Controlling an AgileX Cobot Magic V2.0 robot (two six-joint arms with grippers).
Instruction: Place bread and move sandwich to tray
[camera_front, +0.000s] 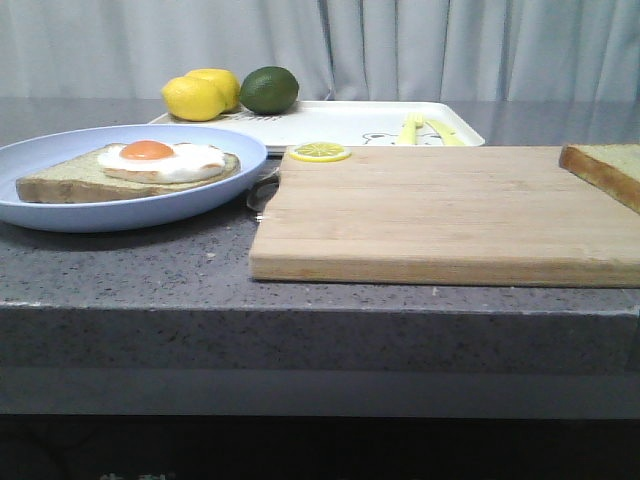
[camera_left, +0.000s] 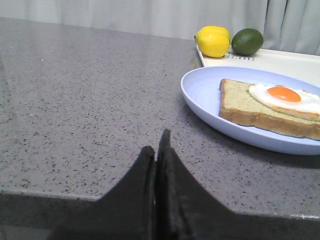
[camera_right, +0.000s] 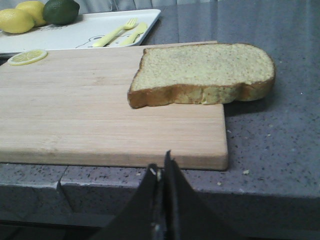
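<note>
The bread (camera_right: 200, 70) lies flat on the right end of the wooden cutting board (camera_right: 90, 115); only its corner shows in the front view (camera_front: 605, 170). The sandwich (camera_front: 140, 165), toast with a fried egg, sits on the round pale-blue plate (camera_front: 60, 210) at the left; both also show in the left wrist view, sandwich (camera_left: 270, 107) on plate (camera_left: 200, 92). The white tray (camera_front: 350, 125) stands behind the board. My left gripper (camera_left: 156, 145) is shut and empty, near the counter's front edge left of the plate. My right gripper (camera_right: 161, 167) is shut and empty, in front of the board.
Two lemons (camera_front: 200, 95) and a lime (camera_front: 268, 90) sit at the tray's back left. A yellow fork and knife (camera_front: 425, 130) lie on the tray. A lemon slice (camera_front: 320, 152) lies at the board's back left corner. The counter's front edge (camera_front: 320, 300) is close.
</note>
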